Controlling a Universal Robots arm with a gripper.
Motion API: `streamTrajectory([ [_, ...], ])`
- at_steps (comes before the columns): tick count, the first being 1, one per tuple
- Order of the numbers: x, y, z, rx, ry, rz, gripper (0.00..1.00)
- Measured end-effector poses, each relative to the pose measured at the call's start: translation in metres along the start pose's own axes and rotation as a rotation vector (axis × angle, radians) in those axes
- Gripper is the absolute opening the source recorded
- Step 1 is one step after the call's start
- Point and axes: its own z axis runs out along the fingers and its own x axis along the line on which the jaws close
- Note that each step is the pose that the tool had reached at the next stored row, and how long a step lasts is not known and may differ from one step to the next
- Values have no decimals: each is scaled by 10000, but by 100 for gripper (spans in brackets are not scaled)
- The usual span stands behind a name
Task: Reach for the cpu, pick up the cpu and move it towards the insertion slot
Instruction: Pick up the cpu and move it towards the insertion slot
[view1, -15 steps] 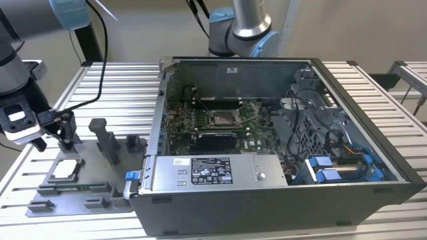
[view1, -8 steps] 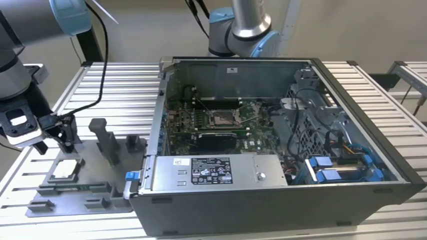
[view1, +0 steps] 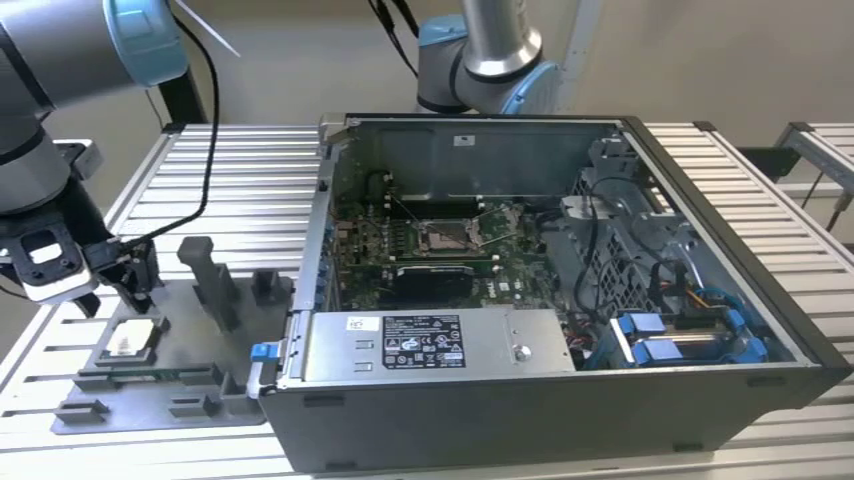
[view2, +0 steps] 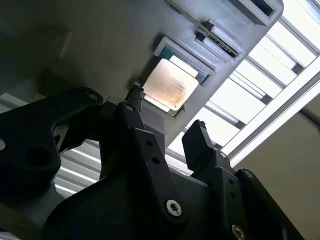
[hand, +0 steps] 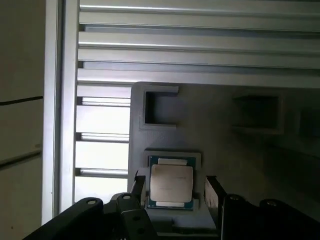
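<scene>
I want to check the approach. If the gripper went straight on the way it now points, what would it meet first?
Probably the cpu in the grey fixture: in both wrist views the open gripper points at it, a finger to each side. The gap is unclear.

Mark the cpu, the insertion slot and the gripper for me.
cpu (hand: 171, 183): first wrist view, centre of its metal top.
insertion slot (view1: 443, 236): exterior view, dark centre of the socket.
gripper (view2: 166, 107): second wrist view, midway between its fingertips.
</scene>
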Motion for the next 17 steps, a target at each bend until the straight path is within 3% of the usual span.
streamTrajectory([
  [9, 4, -33, 168, -1, -1, 1, 100],
  [17, 12, -87, 257, 0, 0, 0, 100],
])
